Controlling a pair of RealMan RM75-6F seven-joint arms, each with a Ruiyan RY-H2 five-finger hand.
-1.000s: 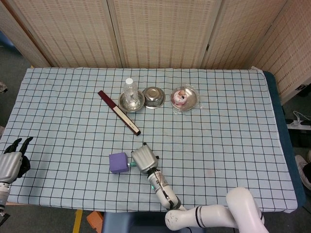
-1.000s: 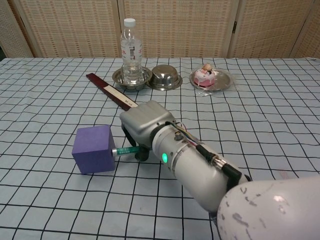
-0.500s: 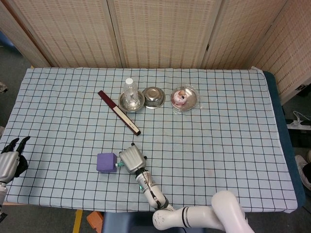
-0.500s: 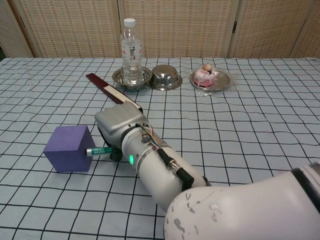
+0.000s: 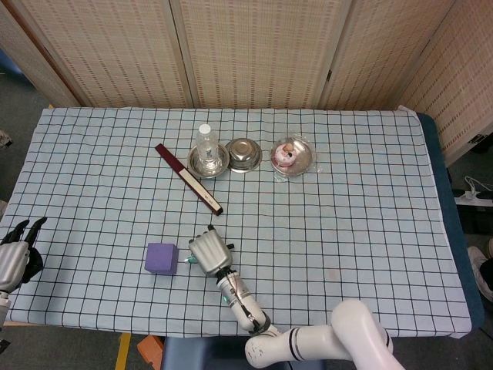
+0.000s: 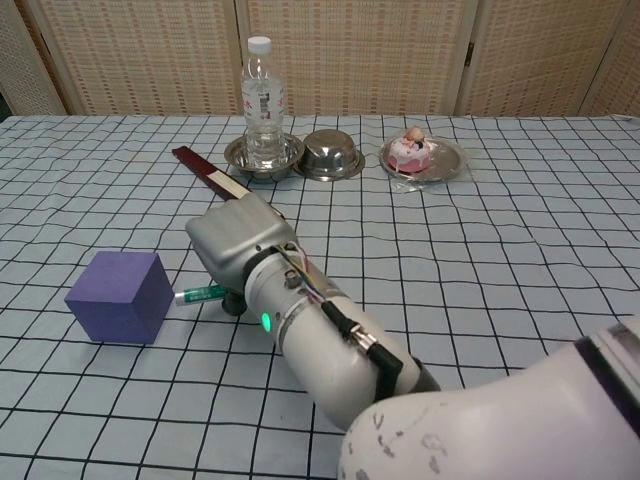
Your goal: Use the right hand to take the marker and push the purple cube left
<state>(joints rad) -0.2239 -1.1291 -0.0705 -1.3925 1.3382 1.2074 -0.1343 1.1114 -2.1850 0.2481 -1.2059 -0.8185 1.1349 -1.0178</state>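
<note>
Lower left of chest view: cube [image 6: 118, 296] on cloth, just left of marker [image 6: 200, 294] tip, slight gap visible. Right hand [image 6: 238, 252] clasps marker, tip aimed left. Left hand [image 5: 15, 258] at far-left edge, holding nothing, fingers apart. Probably light, rigid, slides easily; best pressed at mid-face, low, to avoid twisting.

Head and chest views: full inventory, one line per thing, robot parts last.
purple cube: 1, purple, front left of table, just left of the marker tip
marker: 1, green, held in right hand
water bottle: 1, clear with white cap, standing in left steel dish
steel dishes: 3, silver, in a row at the back
pink item: 1, in right dish
dark red strip: 1, left of dishes
tablecloth: 1, pale blue check
right hand: 1, grey, grips marker
left hand: 1, table's left edge, holds nothing
</note>
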